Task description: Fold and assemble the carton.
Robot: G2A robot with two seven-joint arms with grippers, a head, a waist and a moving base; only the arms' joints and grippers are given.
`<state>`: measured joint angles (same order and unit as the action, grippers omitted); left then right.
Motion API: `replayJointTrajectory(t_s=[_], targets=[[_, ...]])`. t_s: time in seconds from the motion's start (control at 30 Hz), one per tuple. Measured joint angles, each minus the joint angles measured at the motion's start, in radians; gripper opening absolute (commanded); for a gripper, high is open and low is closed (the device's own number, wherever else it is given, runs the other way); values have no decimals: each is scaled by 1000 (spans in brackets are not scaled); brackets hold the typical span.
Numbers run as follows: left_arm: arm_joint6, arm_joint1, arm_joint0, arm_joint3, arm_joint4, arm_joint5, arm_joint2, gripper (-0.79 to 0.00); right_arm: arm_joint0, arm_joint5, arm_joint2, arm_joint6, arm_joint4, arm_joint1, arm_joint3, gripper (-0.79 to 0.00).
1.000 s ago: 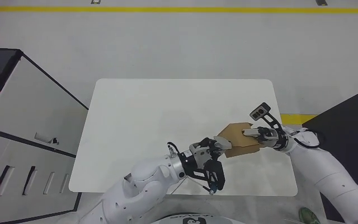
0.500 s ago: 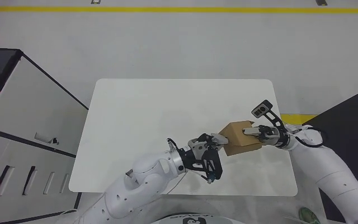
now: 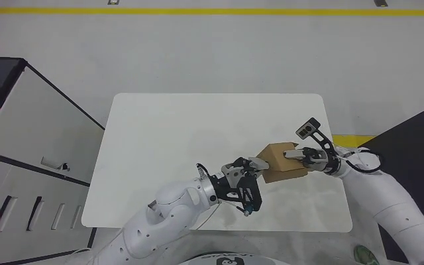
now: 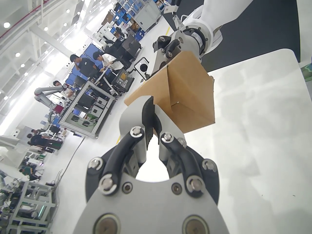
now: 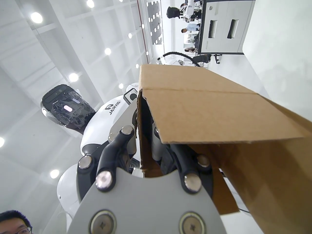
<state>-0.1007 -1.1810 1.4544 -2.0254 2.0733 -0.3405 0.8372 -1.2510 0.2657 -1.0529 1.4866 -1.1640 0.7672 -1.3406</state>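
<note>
A brown carton (image 3: pixel 281 164) hangs just above the right part of the white table (image 3: pixel 165 146), held between both arms. It is partly opened into a box shape, with a loose flap (image 4: pixel 192 91) at its near end. My left gripper (image 3: pixel 257 163) is shut against the carton's left edge, its fingers pressing on the cardboard (image 4: pixel 150 113). My right gripper (image 3: pixel 291 154) is shut on the carton's right end wall, which runs between its fingers (image 5: pixel 143 132). In the left wrist view the right gripper (image 4: pixel 160 57) shows behind the carton (image 4: pixel 190 93). The carton's inside shows in the right wrist view.
The table's front edge (image 3: pixel 218 230) lies close below the arms. A light grey cabinet (image 3: pixel 33 132) stands left of the table and a black surface (image 3: pixel 397 146) right of it. The table's left and far parts offer free room.
The carton has shifted a little to the left and stands more squared up. My left gripper has turned and moved slightly back with it. The right gripper followed leftward.
</note>
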Motion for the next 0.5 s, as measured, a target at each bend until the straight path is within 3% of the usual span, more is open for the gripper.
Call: replayJointTrajectory(t_s=[0.5], targets=[[-21, -9, -47, 39, 29, -41, -55, -785, 5, 19, -38, 49, 55, 19, 10, -785]])
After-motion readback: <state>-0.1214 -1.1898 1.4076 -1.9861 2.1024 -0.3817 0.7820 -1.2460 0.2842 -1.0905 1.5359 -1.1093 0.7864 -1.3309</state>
